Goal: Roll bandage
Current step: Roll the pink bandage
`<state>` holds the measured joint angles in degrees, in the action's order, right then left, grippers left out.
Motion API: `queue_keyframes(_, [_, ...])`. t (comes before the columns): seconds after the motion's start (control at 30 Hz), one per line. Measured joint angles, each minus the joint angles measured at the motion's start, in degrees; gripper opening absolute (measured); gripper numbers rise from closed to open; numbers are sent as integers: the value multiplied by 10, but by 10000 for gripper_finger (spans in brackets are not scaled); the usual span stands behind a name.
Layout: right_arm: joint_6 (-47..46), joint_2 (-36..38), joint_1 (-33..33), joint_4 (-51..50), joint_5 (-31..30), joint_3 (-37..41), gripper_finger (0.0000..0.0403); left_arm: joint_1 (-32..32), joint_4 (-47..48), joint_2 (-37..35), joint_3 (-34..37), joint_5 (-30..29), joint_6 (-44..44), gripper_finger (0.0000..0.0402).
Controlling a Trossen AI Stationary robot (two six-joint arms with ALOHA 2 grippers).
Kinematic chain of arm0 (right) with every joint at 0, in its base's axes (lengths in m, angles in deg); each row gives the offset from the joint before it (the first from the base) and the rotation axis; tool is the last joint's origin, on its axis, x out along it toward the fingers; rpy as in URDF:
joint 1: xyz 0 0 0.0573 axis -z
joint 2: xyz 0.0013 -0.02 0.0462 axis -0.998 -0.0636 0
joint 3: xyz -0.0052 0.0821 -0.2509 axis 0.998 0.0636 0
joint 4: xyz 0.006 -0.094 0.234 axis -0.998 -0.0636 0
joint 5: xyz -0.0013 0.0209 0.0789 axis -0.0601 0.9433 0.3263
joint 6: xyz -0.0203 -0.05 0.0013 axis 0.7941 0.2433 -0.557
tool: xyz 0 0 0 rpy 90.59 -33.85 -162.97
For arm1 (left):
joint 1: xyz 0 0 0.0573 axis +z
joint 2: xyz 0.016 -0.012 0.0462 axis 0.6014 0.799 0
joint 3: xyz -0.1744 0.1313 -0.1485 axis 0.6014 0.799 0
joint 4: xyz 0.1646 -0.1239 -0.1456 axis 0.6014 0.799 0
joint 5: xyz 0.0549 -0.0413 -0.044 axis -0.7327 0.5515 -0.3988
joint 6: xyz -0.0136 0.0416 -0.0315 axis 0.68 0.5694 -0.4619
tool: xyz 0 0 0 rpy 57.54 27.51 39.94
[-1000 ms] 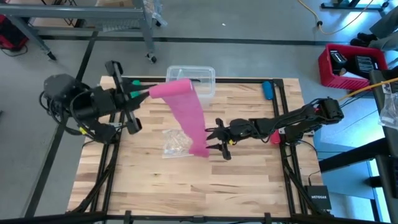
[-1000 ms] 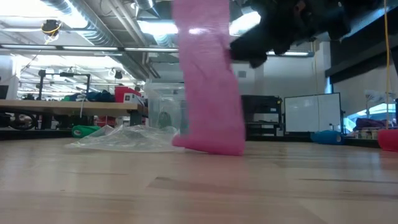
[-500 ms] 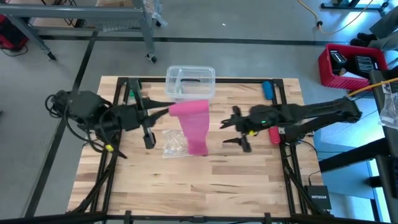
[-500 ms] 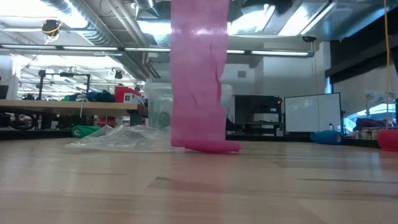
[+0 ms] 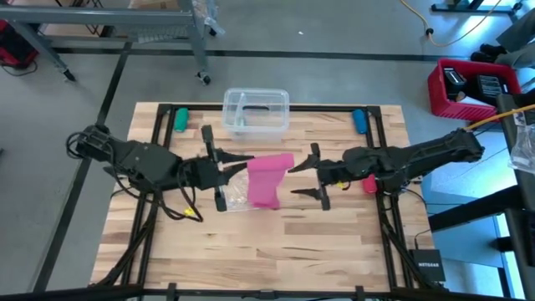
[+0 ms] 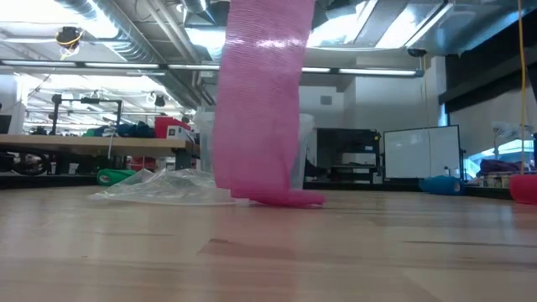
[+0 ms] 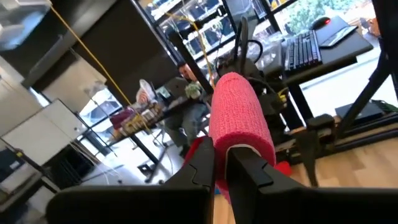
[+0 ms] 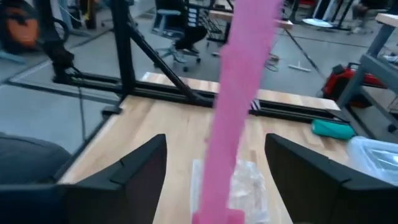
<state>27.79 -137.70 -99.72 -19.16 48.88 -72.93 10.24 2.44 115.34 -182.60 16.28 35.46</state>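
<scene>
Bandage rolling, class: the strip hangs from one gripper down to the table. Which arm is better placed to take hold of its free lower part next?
Probably the right. The left gripper is shut on the bandage top; the right gripper is open beside the strip.

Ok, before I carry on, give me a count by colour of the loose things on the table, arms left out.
Pink: 1, the bandage
Clear: 2, the plastic box and the crumpled wrapper
Green: 1, a stubby piece
Blue: 1, a stubby piece
Red: 1, a small piece by the right arm
Total: 6
</scene>
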Motion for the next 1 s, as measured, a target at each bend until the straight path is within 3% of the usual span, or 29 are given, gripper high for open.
queue_keyframes(0.17, [13, -53, -1, 31, -8, 0, 259, 12, -11, 2, 30, 22, -19, 15])
queue_keyframes(0.3, [41, -68, -1, 22, -58, 0, 228, 14, -39, 2, 37, 33, -17, 15])
queue_keyframes(0.5, [51, -39, -1, 7, -24, 0, 193, 8, -83, 2, 37, 35, 20, 15])
queue_keyframes(0.6, [66, 8, -2, -80, -21, -14, 189, 8, -119, 2, 37, 35, 43, 15])
queue_keyframes(0.73, [-22, 62, -1, -225, -29, -56, 189, 9, -139, 1, 37, 35, 55, 15])
queue_keyframes(0.87, [-46, 84, -1, -328, -29, -84, 190, 10, -135, 1, 37, 35, 54, 15])
queue_keyframes(1.0, [-96, 108, -7, -311, -15, -22, 190, 10, -129, 1, 37, 35, 42, 15])
